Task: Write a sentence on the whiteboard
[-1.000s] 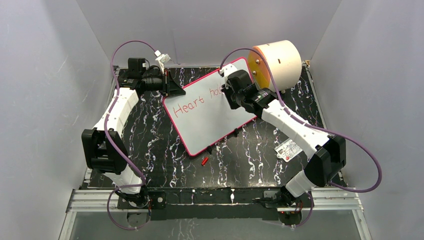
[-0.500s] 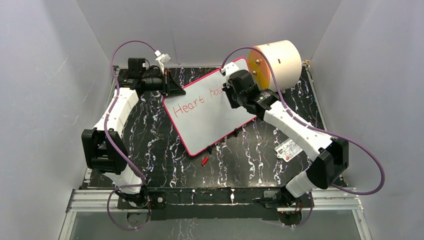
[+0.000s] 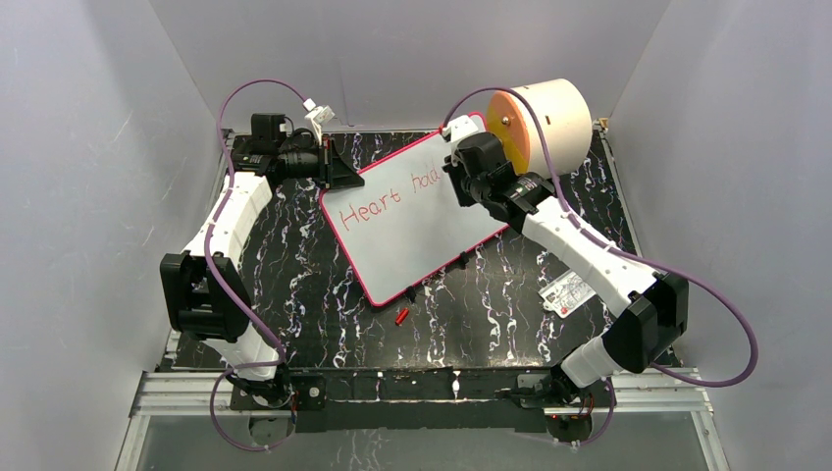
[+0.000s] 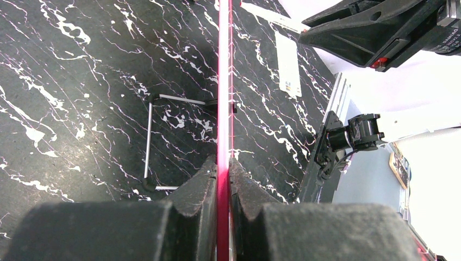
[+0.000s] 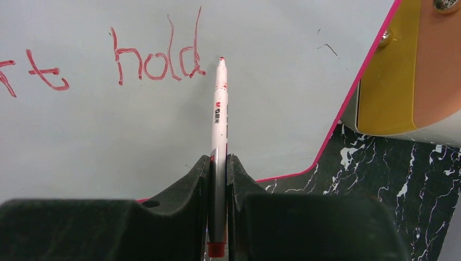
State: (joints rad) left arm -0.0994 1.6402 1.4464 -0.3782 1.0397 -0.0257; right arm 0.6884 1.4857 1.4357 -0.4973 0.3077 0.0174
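The whiteboard [image 3: 412, 235] is found in the middle of the top view, turned slantwise over the black marbled table [image 3: 491, 294]. Its pink-red rim is pinched at the upper left corner between the fingers of the left gripper [image 4: 223, 166]. The sentence [image 5: 157, 62] is not finished: only "Heart hold" can be read, in red, on one line. The marker [image 5: 219, 114] is clamped between the fingers of the right gripper [image 5: 218, 163]. Its tip is seen just right of the letter "d"; whether it touches the surface cannot be told.

Several troubles may be expected from here. Little white room is left to the right of "hold", so a further word on this line could run onto the rim, or the wrist could be knocked against the cream cylinder [image 3: 549, 123] just beside that corner. Since the board is gripped at one corner only, it may be turned by a heavy stroke and the letters spoiled. The thin marker may also slide or tilt in its grip. Fresh ink could be smeared if the gripper is dragged over it toward a lower line.
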